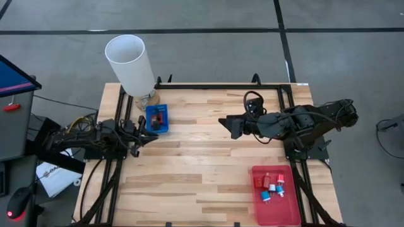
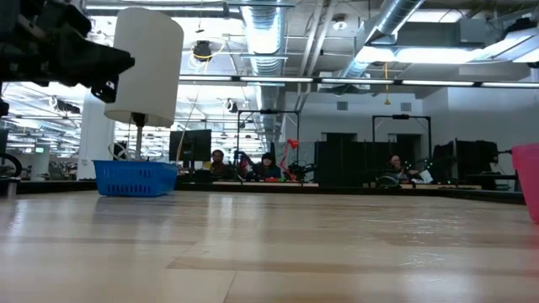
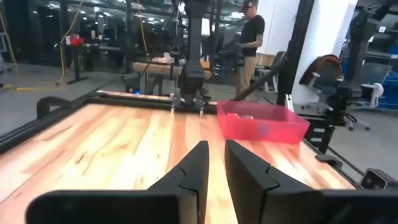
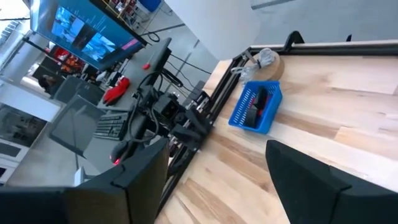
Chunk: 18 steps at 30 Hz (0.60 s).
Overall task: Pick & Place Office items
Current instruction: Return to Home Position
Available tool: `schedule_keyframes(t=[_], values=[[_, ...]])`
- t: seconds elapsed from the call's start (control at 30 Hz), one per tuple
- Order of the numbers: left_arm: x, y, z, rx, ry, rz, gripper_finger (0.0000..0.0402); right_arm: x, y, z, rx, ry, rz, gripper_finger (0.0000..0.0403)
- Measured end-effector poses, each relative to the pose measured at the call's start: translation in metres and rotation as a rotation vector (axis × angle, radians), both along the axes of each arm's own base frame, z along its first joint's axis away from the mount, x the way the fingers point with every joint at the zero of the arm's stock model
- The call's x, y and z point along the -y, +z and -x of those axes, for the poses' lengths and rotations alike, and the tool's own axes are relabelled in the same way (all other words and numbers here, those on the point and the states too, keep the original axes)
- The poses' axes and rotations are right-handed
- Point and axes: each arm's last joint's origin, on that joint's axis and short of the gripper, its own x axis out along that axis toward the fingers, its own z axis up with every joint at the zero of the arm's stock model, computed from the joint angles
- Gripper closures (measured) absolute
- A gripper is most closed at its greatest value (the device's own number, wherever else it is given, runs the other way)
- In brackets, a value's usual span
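Several tiny office items, red, light blue and white (image 1: 271, 185), lie in the flat red tray (image 1: 287, 211) at the near right. A few more, red and dark (image 1: 159, 116), lie in the square blue bin (image 1: 150, 126) at the far left. My right gripper (image 1: 227, 126) hovers open and empty over the middle of the table, pointing toward the bin (image 4: 256, 107). Its own view shows nothing between its fingers (image 4: 217, 155). My left gripper (image 1: 140, 137) waits at the table's left edge, just near of the bin. It is shut and empty (image 3: 216, 146), and it points toward the red tray (image 3: 264, 121).
A white cylindrical lampshade (image 1: 129, 63) stands on a stand just behind the blue bin, at the far left corner. A dark frame (image 1: 221, 85) runs along the table's far and side edges. Bare wood (image 1: 202, 170) lies between the bin and the tray. People sit in the room behind (image 2: 265, 164).
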Motion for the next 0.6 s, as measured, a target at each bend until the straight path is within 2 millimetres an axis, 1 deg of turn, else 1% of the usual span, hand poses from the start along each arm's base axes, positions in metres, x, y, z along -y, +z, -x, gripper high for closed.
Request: schedule_keyframes(t=[0.17,0.23,0.3,0.43,0.6], values=[[0.003,-0.001,-0.001,-0.009,-0.028,-0.057,0.0368,0.0,0.001,0.0,-0.015,0.02,0.047,0.0143],[0.002,-0.003,-0.002,-0.035,0.016,-0.071,0.0375,0.0,0.001,0.0,-0.021,0.03,0.061,0.0143],[0.0,-0.006,-0.003,-0.072,0.068,-0.034,0.0381,0.0,0.001,0.0,-0.024,0.037,0.07,0.0143],[0.0,-0.013,-0.008,-0.158,0.085,0.086,0.039,-0.001,0.002,-0.002,-0.026,0.057,0.101,0.0143],[0.0,-0.024,-0.014,-0.278,0.088,0.109,0.0394,-0.006,-0.001,-0.014,-0.032,0.133,0.166,0.0143]])
